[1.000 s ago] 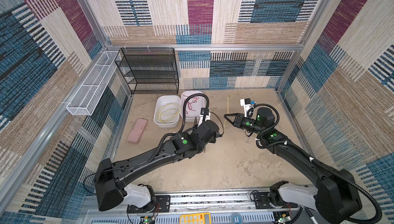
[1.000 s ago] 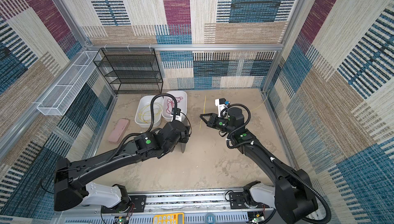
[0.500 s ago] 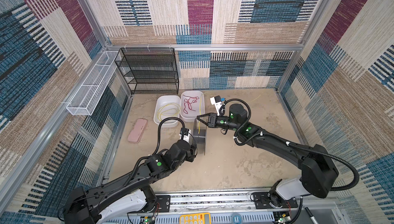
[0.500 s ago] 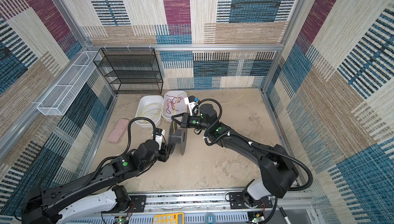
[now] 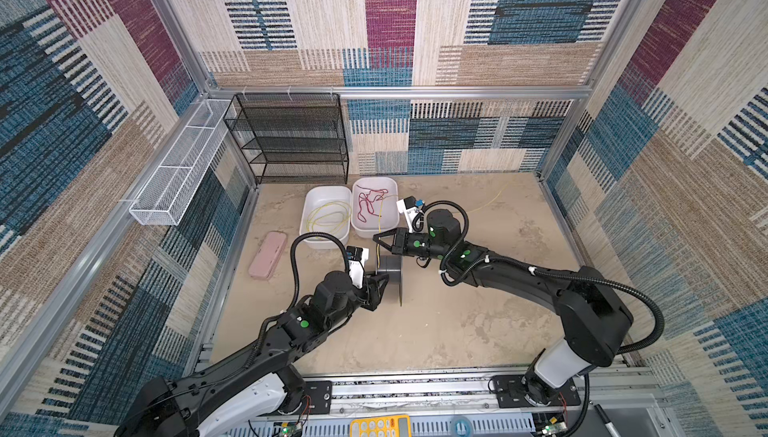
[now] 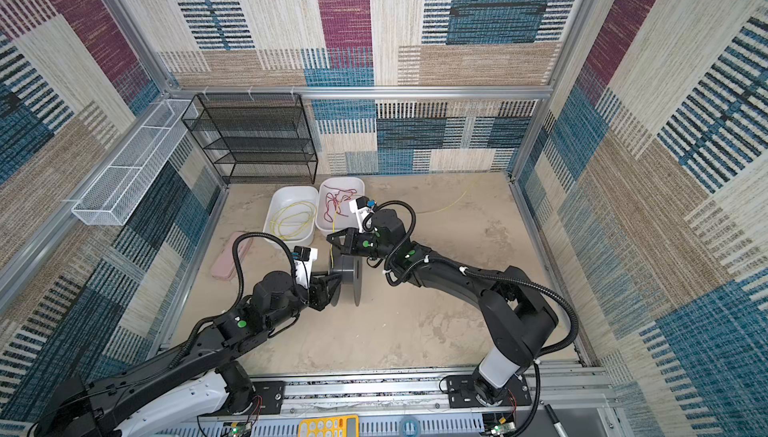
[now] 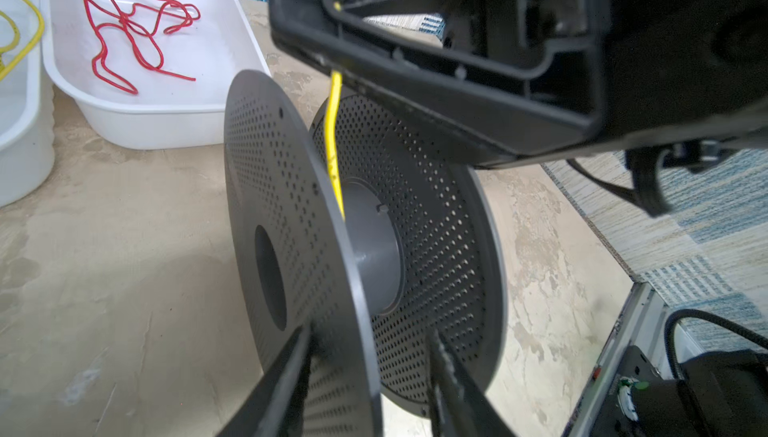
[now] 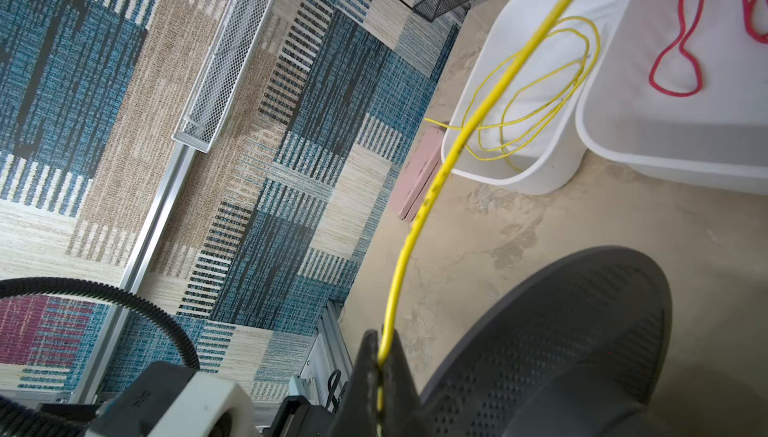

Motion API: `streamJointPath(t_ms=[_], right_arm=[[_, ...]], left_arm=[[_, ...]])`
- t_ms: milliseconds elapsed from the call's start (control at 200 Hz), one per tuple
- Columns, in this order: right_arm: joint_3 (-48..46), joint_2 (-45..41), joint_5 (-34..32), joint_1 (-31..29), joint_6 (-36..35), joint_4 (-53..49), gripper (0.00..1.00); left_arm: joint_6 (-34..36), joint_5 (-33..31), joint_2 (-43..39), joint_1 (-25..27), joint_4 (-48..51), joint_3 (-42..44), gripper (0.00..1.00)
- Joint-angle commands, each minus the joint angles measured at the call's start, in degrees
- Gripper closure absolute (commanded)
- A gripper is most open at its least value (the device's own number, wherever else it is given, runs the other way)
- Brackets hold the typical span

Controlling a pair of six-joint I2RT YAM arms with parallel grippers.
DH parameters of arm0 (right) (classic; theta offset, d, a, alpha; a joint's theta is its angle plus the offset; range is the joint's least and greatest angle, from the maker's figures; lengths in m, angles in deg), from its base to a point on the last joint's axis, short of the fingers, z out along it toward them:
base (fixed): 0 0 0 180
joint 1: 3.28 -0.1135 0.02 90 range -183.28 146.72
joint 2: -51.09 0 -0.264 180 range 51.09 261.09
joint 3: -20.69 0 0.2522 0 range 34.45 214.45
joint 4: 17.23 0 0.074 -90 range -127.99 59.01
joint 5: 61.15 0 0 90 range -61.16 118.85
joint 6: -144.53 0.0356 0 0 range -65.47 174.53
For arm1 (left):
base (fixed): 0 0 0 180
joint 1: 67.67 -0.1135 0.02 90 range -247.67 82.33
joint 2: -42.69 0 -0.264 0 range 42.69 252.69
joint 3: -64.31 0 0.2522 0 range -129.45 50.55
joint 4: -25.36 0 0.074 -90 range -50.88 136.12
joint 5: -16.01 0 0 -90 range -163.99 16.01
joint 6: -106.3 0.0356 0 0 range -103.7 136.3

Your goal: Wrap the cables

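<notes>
A grey perforated spool stands on edge mid-floor. My right gripper hovers just above it, shut on a thin yellow cable. The cable drops from the fingers to the spool's hub as a yellow strand. My left gripper straddles the spool's near flange. Its fingers stand apart, one on each side, and do not clamp it. More yellow loops lie in a white tub.
A second white tub behind the spool holds a red cord. A pink case lies to the left, with a black wire rack at the back. A white mesh basket hangs on the left wall. A loose yellow strand trails at the back right.
My right gripper has carried the yellow cable leftward, from right of centre to above the spool. My left arm has drawn back and now reaches the spool's near flange.
</notes>
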Motion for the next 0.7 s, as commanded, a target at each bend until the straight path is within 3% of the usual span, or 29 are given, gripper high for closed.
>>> streamJointPath(t_ms=[0, 441, 696], right_arm=[[-0.6, 0.1, 0.6, -0.1, 0.9, 3.5, 1.00], [-4.4, -1.5, 1.8, -0.1, 2.9, 6.3, 1.00], [-5.8, -1.8, 1.6, -0.2, 4.1, 8.1, 1.00]], left_arm=[[1.6, 0.4, 0.8, -1.2, -4.7, 0.0, 0.53], [3.3, -2.4, 5.3, -3.2, -7.2, -3.4, 0.54], [4.1, -5.7, 7.8, -3.3, 2.6, -9.3, 0.63]])
